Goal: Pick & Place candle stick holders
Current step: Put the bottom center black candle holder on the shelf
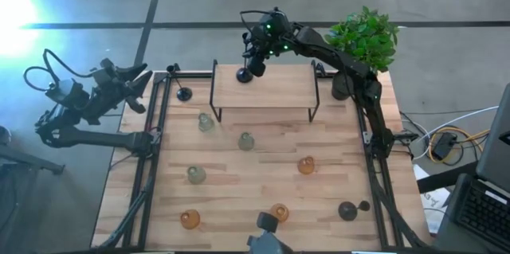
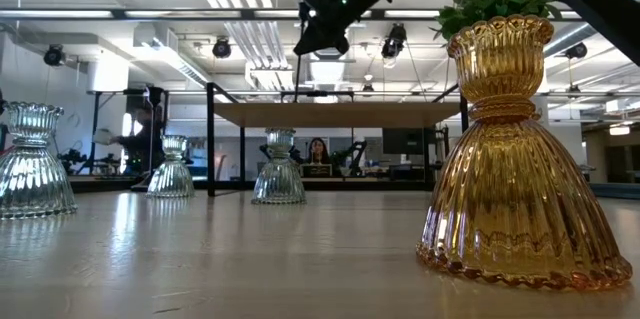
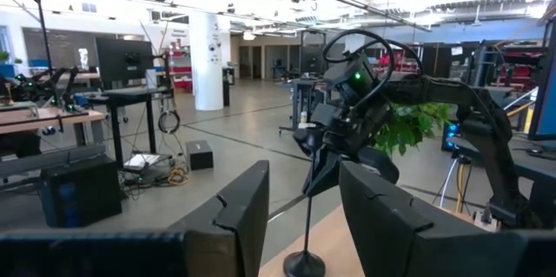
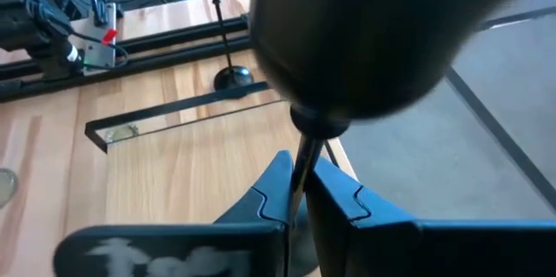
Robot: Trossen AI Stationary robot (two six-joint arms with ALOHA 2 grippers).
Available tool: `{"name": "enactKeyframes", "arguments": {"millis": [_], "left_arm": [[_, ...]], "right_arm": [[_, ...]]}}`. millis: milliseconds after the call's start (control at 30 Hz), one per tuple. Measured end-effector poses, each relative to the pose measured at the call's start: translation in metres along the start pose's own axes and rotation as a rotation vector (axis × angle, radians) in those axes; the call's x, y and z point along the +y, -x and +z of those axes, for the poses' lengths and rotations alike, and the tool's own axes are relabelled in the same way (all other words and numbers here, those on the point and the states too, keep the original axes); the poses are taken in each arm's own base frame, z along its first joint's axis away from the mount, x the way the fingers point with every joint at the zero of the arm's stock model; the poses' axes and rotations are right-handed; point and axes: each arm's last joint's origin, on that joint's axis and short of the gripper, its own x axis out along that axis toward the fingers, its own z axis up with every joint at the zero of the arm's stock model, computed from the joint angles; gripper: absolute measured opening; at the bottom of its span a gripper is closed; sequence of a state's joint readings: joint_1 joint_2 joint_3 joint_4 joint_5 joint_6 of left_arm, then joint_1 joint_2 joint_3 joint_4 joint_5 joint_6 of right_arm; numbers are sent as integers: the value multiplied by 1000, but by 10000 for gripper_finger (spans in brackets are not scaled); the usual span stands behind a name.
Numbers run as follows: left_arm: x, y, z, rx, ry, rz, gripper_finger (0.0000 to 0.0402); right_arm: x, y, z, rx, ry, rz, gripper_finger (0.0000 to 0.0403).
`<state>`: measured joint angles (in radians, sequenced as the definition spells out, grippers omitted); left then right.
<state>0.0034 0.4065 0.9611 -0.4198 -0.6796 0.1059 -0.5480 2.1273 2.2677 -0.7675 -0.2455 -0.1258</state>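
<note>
The right hand (image 1: 256, 56) is clamped on a black candlestick (image 1: 245, 74) standing on the raised shelf (image 1: 275, 87) at upper centre. Two other candlesticks and the glass holders (image 1: 246, 141) remain scattered over the surface (image 1: 335, 190), so most work seems left. The left hand (image 1: 137, 79), fingers apart, waits at upper left.

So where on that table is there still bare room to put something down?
The raised shelf is mostly bare to the right of the black candlestick pinched in the right gripper. The table's left edge is bare too. The middle and near side are crowded with glass holders: green, amber.
</note>
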Motion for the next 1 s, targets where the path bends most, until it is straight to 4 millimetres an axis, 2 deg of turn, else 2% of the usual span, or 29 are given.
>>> {"name": "enactKeyframes", "arguments": {"millis": [233,1000], "left_arm": [[0,0,0,0,0,-1,147],[0,0,0,0,-1,-4,147]], "right_arm": [[0,0,2,-20,17,-4,37],[-2,0,7,-71,50,-29,46]]}}
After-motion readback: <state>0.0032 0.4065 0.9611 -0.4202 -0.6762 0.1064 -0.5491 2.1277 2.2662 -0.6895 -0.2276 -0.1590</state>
